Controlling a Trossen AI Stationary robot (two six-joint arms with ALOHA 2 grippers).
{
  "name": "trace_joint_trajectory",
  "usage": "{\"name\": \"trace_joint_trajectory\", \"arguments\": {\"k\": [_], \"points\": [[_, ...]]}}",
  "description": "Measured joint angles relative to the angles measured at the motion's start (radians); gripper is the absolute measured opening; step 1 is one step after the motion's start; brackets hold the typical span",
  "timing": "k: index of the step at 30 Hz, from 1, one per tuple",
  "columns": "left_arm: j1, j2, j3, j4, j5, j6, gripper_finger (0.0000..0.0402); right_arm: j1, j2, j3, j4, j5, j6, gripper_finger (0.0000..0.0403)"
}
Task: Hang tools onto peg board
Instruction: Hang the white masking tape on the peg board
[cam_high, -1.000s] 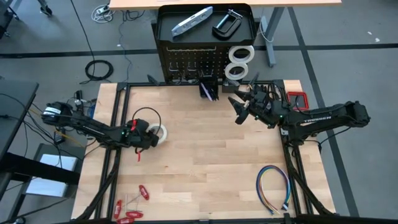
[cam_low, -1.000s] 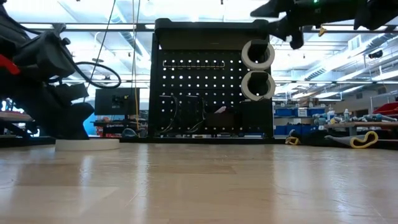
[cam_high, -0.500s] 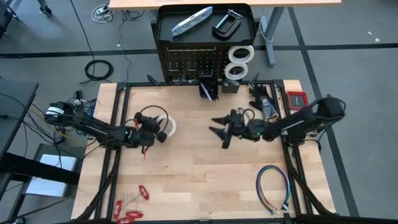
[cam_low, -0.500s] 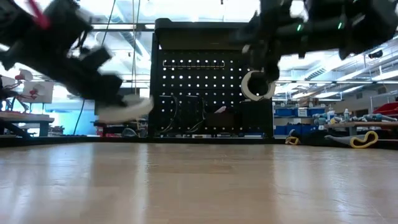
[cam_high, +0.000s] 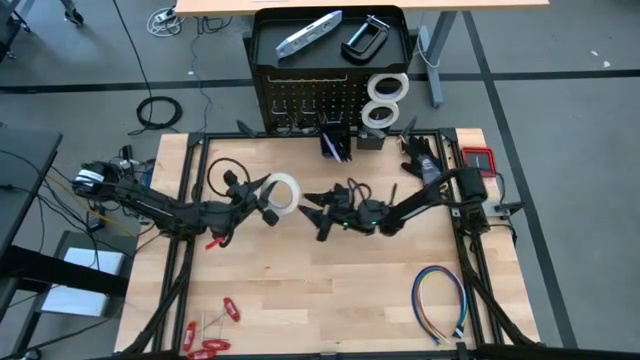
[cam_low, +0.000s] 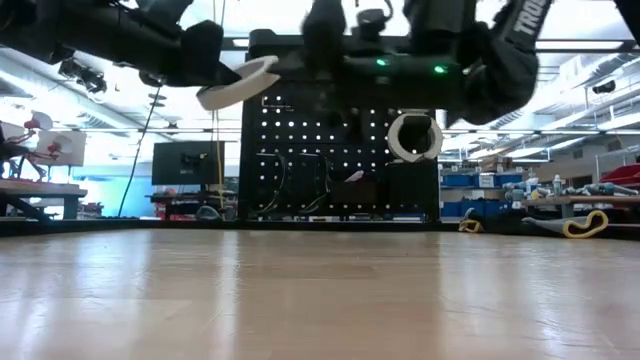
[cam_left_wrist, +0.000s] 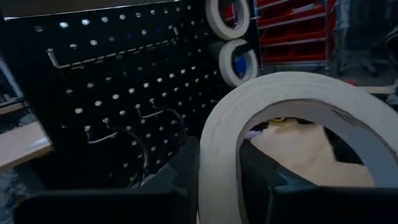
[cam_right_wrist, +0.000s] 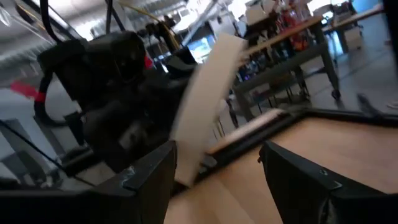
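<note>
Above the table's middle, nearer its far edge, a white tape roll (cam_high: 283, 192) hangs in the air, pinched through its wall by the left claw (cam_high: 262, 199); one finger (cam_left_wrist: 177, 180) sits outside the ring, the other inside. The right claw (cam_high: 318, 206) faces it from just beside, fingers spread and holding nothing. Behind the far edge stands the peg board (cam_high: 305, 100), two more tape rolls (cam_high: 383, 100) hung near its right side, a silver bar (cam_high: 308, 33) and C-clamp (cam_high: 364, 37) on its top tray. Red-handled tools (cam_high: 212, 328) lie at the near left corner.
</note>
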Motion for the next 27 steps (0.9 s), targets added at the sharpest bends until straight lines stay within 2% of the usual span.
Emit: {"name": "trace_joint_trajectory", "arguments": {"k": [5,15,19,25,27], "points": [[-0.019,0.000,0.000,-0.006,-0.054,0.013,0.0083,-0.004,0.051,0.106,-0.012,0.002,0.067,0.0244],[-0.020,0.000,0.000,0.010,-0.053,0.040,0.0084,-0.018,0.067,0.156,-0.130,0.004,0.277,0.0233],[-0.019,0.000,0.000,0.011,-0.059,0.061,0.0085,-0.020,0.067,0.156,-0.128,0.011,0.301,0.0197],[-0.019,0.000,0.000,0.009,-0.077,0.066,0.0086,-0.019,0.067,0.156,-0.124,0.020,0.301,0.0097],[-0.019,0.000,0.000,0.008,-0.079,0.065,0.0089,-0.020,0.067,0.156,-0.117,0.012,0.294,0.0086]]}}
